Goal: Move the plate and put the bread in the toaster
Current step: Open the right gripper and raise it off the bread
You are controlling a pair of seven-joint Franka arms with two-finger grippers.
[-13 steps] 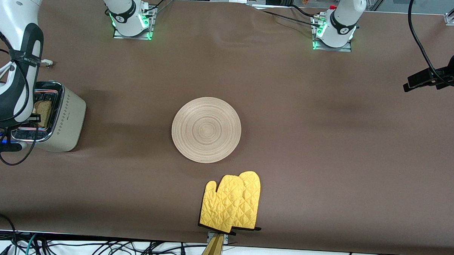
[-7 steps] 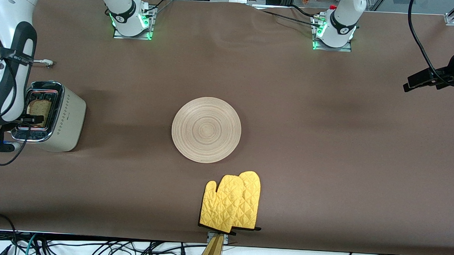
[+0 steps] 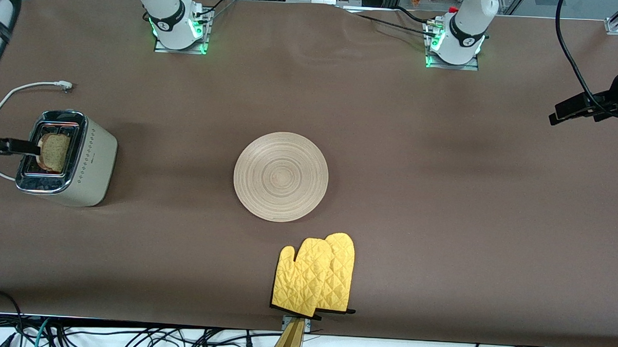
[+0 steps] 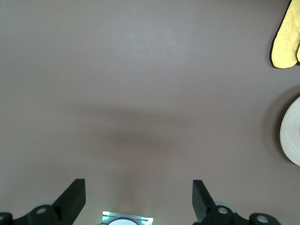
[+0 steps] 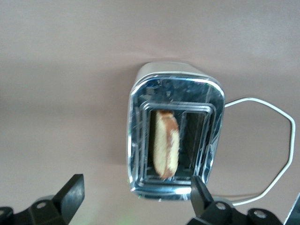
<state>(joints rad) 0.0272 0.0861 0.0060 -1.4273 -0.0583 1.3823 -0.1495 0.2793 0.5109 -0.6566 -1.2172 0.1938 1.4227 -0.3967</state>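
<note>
A: Front view, nearest first – what is seen?
B: Yellow oven mitts [image 3: 315,276], then the plate [image 3: 281,176] at mid-table. The bread [image 3: 53,151] stands in the toaster [image 3: 69,158].
A: The grippers?
B: The right gripper [image 5: 136,199] is spread wide over the toaster, nothing held. The left gripper [image 4: 139,199] is parted, empty, waiting over bare table

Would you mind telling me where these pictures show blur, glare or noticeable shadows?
Right wrist view: the toaster and the bread in its slot look smeared, and the chrome top glares. Left wrist view: sharp, with a soft dark shadow band across the bare tablecloth. Front view: evenly lit and crisp; faint shadows lie beside the toaster and the plate, and green lights glow at both arm bases.
</note>
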